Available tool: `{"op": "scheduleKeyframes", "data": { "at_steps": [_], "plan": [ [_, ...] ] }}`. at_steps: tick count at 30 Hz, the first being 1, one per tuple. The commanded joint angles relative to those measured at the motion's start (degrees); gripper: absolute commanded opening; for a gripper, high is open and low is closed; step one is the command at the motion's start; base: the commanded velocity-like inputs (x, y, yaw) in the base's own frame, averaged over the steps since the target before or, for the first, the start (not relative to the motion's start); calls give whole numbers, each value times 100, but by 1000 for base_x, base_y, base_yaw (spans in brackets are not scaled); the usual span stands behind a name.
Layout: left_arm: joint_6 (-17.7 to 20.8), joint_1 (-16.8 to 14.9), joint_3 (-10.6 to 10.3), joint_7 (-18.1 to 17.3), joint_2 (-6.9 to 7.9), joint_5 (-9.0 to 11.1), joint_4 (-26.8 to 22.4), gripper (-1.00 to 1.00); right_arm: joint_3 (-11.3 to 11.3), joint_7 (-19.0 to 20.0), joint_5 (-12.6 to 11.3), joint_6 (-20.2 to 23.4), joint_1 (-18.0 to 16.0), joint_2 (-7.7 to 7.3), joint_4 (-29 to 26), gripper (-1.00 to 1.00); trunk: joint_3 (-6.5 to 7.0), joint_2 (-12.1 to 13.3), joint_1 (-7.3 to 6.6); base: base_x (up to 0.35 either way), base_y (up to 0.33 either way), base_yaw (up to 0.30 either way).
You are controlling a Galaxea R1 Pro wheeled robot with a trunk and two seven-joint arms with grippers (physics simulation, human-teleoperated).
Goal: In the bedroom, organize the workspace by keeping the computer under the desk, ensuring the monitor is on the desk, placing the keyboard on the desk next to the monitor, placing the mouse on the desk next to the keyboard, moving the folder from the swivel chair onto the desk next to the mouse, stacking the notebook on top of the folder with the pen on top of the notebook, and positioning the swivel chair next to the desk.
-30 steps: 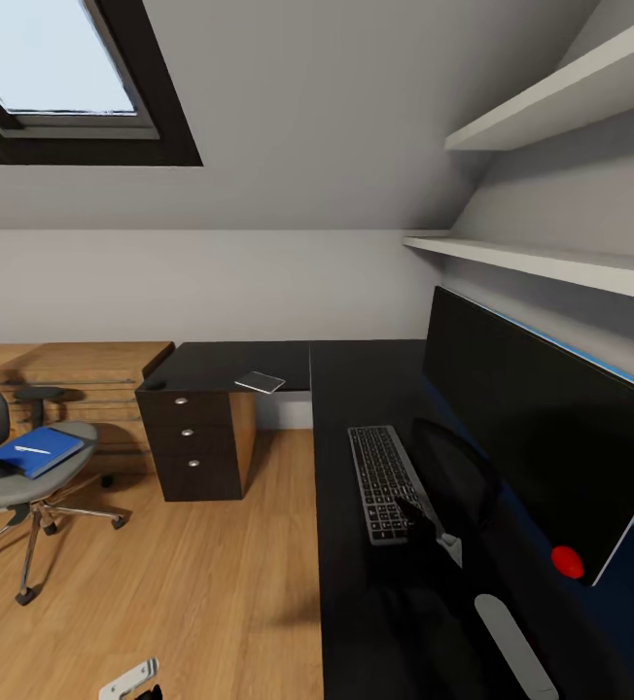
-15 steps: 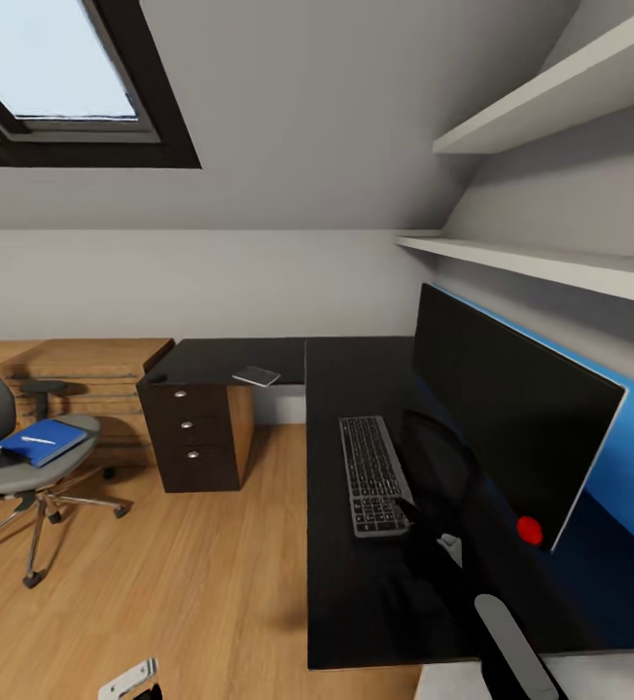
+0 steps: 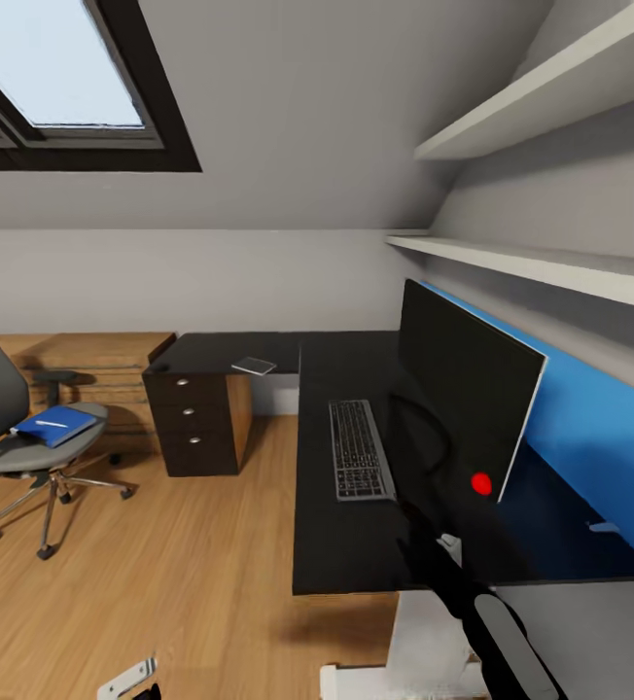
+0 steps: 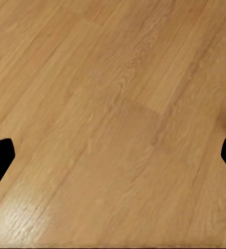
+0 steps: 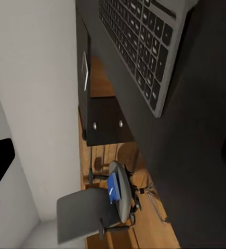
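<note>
Two grippers, mine. Left gripper hangs low over bare wood floor, fingers spread wide, nothing between them; dark tips sit at opposite edges of the left wrist view. In the head view a light part of the left arm peeks in low, well off to the left of the desk.

Far to the left of my right arm: swivel chair on the floor, well apart from the desk, with the blue folder on its seat and a thin white pen on top of the folder. Right wrist view catches the same chair and folder past the desk edge.

Drawer unit stands ahead-left of my right arm, under the desk's side wing. Notebook lies flat on that wing, far ahead of the arm.

Black desk is right in front. Keyboard lies just ahead of my right gripper, slightly to its left, beside the monitor. Monitor stands upright ahead-right of the gripper, red dot on its near lower corner. Right gripper hovers close over the desktop near the keyboard's near end; fingers spread apart, holding nothing.

Blue panel behind the monitor, white shelves above it. Mouse and computer: can't tell where.
</note>
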Motion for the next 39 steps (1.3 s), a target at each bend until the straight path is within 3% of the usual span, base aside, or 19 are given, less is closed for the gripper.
{"op": "scheduleKeyframes", "data": {
  "at_steps": [1, 18, 26, 32, 34, 36, 38, 39],
  "plan": [
    [-21, -4, -47, 35, 6, 50, -6, 100, 3, 9, -25, 9, -3, -2, 1, 100, -6, -4, -4, -330, -17, 0],
    [2, -4, -34, 52, 15, 59, -6, 100, 36, -4, 8, -7, -3, 6, 17, 100, -6, -4, -4, -332, -3, 0],
    [2, -4, -34, 52, 15, 59, -6, 100, 49, -225, 35, -23, -3, 14, 81, 100, -6, -4, -4, -323, 0, 0],
    [-15, -4, -42, 41, 15, 41, -9, 100, 179, -452, 116, -252, -3, 75, 197, 100, -6, -4, -4, -98, 0, 0],
    [-11, -4, -42, 38, 15, 38, -11, 100, 238, -543, 212, -351, -3, 97, 251, 100, -6, -4, -4, -28, 0, 0],
    [3, -4, -52, 37, 13, 38, -9, 100, 351, -669, 462, -549, -3, 147, 379, 100, 30, 76, -48, -14, 0, 0],
    [11, -4, -68, 36, 8, 34, -12, 100, 505, -737, 861, -831, -3, 205, 568, 100, 66, 157, -92, -7, 0, 0],
    [14, -4, -74, 35, 4, 30, -13, 100, 624, -762, 1210, -1068, -3, 228, 730, 100, 84, 197, -114, -4, 0, 0]
  ]
}}
